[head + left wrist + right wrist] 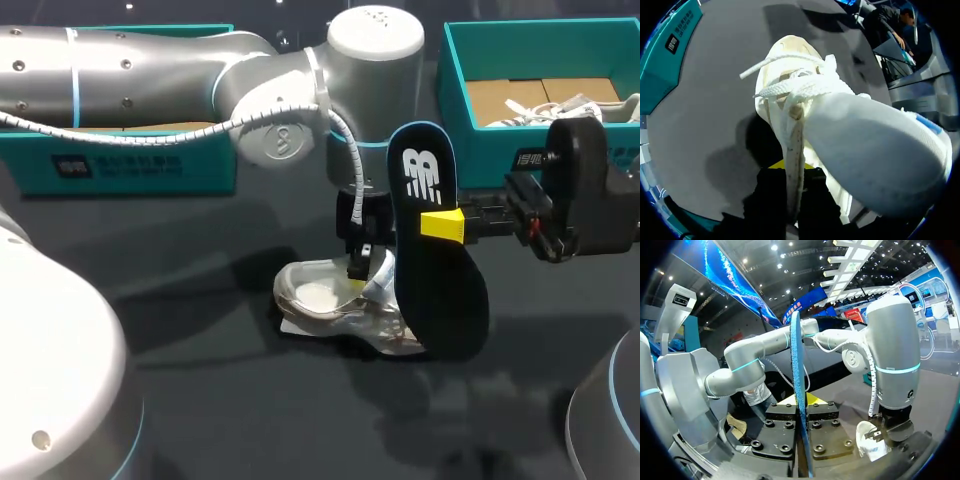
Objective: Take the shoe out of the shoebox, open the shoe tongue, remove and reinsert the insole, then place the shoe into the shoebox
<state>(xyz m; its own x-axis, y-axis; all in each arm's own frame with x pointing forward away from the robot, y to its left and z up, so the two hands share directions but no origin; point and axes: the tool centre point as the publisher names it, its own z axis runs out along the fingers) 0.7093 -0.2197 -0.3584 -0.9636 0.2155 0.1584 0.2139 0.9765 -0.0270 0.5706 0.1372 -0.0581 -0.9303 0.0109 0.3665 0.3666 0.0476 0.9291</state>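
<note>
Over the shoe (330, 300), the right gripper (442, 224) clamps the black, likely floppy insole (440, 290) mid-length, while the left gripper (358, 268) pinches the soft tongue (794, 150).

Dark grey table (200, 400), matte, plain top, fills head view edge to edge. Soft-edged shadows (190, 290) overlap across middle, running from centre toward 9 o'clock. Dimmer shadow patch (480, 425) at 5 o'clock. Few tiny pale specks (130, 5) near far edge, 11 to 12 o'clock. Left wrist view: same grey top, dense black shadow (757, 137), fainter grey shadow (725, 172) beside it.
</note>
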